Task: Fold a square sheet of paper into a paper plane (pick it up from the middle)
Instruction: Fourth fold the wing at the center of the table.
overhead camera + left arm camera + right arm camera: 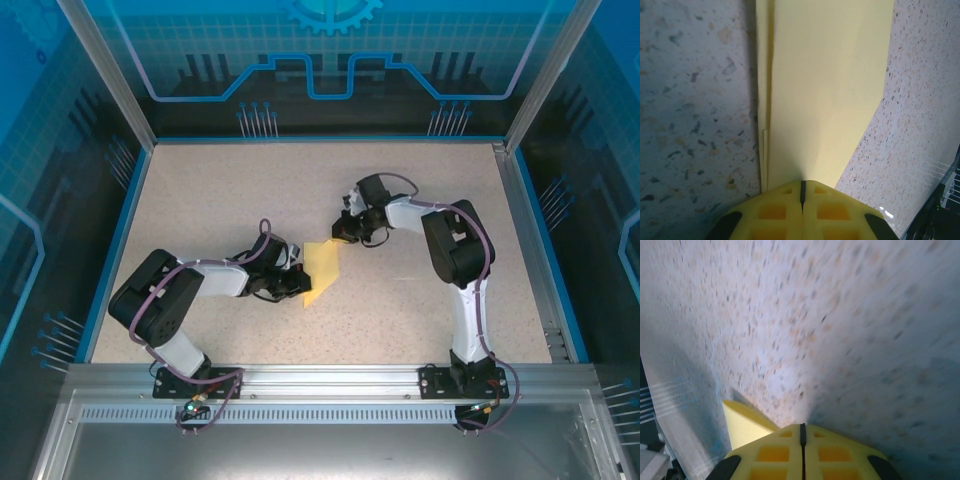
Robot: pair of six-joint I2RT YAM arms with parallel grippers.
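The yellow sheet of paper point(322, 270) is lying on the speckled bench point(220, 200) near the centre of the top view, between the two arms. It is not reading as a square. It is showing as a narrow strip tapering toward its lower end, and in the left wrist view stacked layers are running along its left edge point(765, 150).

The left fingers point(795, 191) are pressed fully together at the bottom of that frame, and the paper's end is running into their tips, so they appear to be pinching it. The right fingers point(796, 432) are also closed, with a raised flap of the paper apparently pinched between them. A corner of the paper point(742, 422) is sitting just beside them at lower left, in a blurred frame.

Judging by this, the folding is well under way. A finished dart with spread wings is not showing yet, so the last creases are probably left.
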